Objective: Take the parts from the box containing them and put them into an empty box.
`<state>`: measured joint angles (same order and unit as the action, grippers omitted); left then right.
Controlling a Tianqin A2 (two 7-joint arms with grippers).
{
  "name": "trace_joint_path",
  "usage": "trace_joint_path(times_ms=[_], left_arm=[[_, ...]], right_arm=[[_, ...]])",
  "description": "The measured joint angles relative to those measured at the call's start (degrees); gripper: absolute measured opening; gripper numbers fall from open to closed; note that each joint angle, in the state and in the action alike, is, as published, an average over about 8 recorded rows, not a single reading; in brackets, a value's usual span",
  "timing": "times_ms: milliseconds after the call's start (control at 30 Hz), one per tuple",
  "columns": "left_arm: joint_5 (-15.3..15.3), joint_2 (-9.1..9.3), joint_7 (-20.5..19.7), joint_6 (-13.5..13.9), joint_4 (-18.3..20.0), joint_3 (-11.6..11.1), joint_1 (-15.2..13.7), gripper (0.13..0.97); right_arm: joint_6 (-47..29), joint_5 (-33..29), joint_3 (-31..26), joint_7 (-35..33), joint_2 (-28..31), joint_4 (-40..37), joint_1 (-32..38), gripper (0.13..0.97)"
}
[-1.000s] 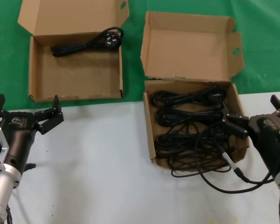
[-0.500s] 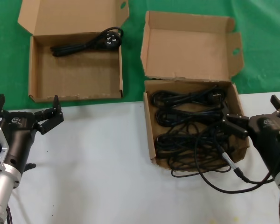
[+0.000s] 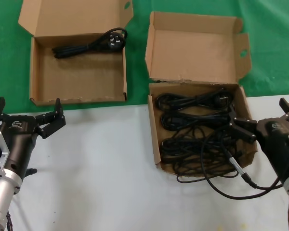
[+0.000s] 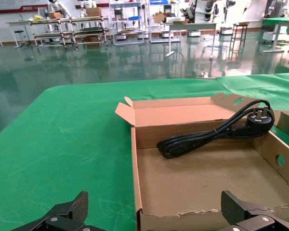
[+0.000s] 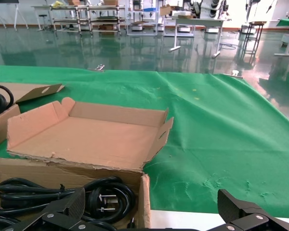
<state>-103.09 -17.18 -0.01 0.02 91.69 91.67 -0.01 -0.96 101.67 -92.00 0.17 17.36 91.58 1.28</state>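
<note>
A white table [image 3: 101, 163] is filling the near part of the scene, and a green cloth [image 3: 269, 43] is covering the far part, meeting the white surface along a straight edge. Beyond the cloth, a glossy green floor [image 4: 86, 62] is reflecting the room. At the far end of the hall, metal shelving racks [image 4: 86, 29] and work tables [image 5: 197, 21] are standing in a row.
</note>
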Motion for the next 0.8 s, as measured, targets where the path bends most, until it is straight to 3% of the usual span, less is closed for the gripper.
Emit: trace_joint_path(times_ms=[800], left_arm=[[0.0,0.0,0.0,0.0,0.0,0.0,0.0,0.966]], right_arm=[[0.0,0.0,0.0,0.0,0.0,0.0,0.0,0.966]])
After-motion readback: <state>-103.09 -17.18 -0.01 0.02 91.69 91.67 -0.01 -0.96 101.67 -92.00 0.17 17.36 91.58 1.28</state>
